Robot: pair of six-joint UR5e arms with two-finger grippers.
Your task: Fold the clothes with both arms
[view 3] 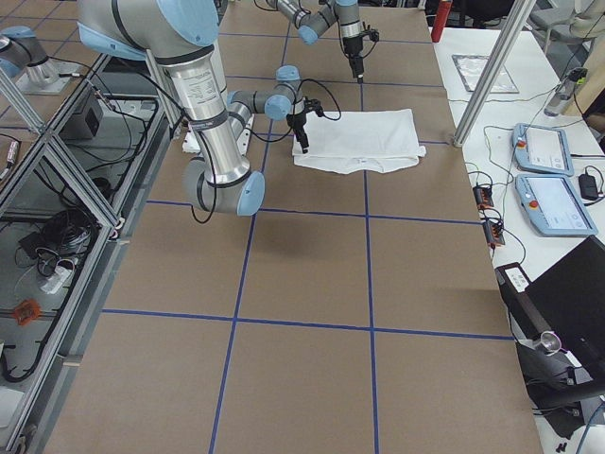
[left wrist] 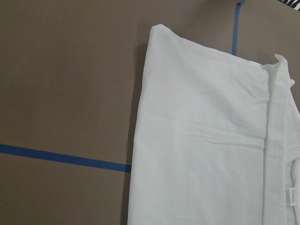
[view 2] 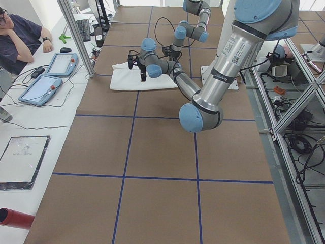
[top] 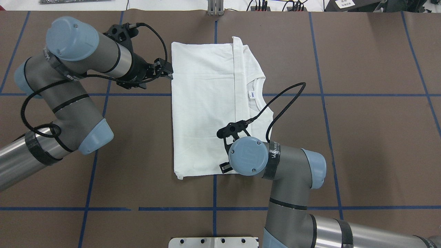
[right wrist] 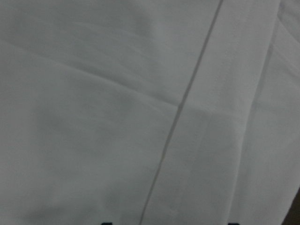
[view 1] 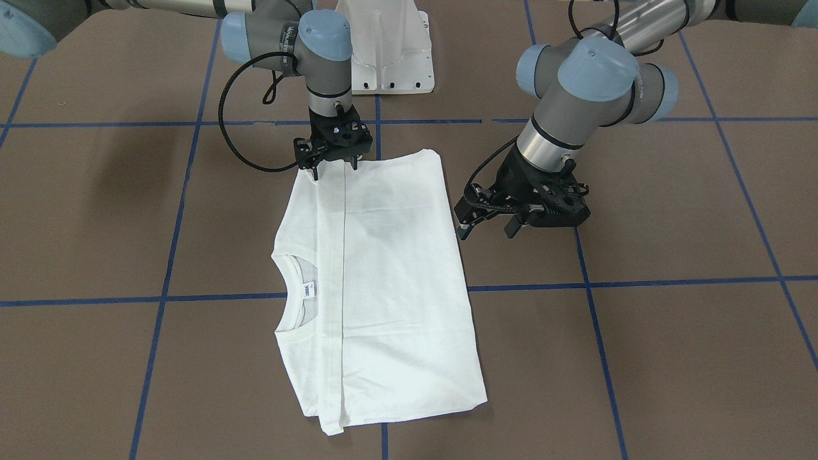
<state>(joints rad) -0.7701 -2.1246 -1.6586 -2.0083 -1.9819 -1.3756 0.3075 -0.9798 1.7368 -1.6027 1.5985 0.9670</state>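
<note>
The white T-shirt (view 1: 396, 275) lies flat and folded into a rectangle on the brown table, with its collar and neck label (view 1: 308, 291) at one long side. It also shows in the overhead view (top: 203, 103). My right gripper (view 1: 334, 167) is open and points down over the shirt's edge nearest the robot. Its wrist view is filled with white cloth (right wrist: 117, 117). In the overhead view the right wrist hides that gripper. My left gripper (view 1: 487, 229) is open and empty, just beside the shirt's side edge and apart from it. It also shows in the overhead view (top: 168, 73).
The white pedestal base (view 1: 383, 57) stands at the robot's side of the table. Blue tape lines (view 1: 639, 281) grid the brown surface. A seated person (view 2: 20, 35) and tablets (view 2: 45, 84) are beyond the table's far edge.
</note>
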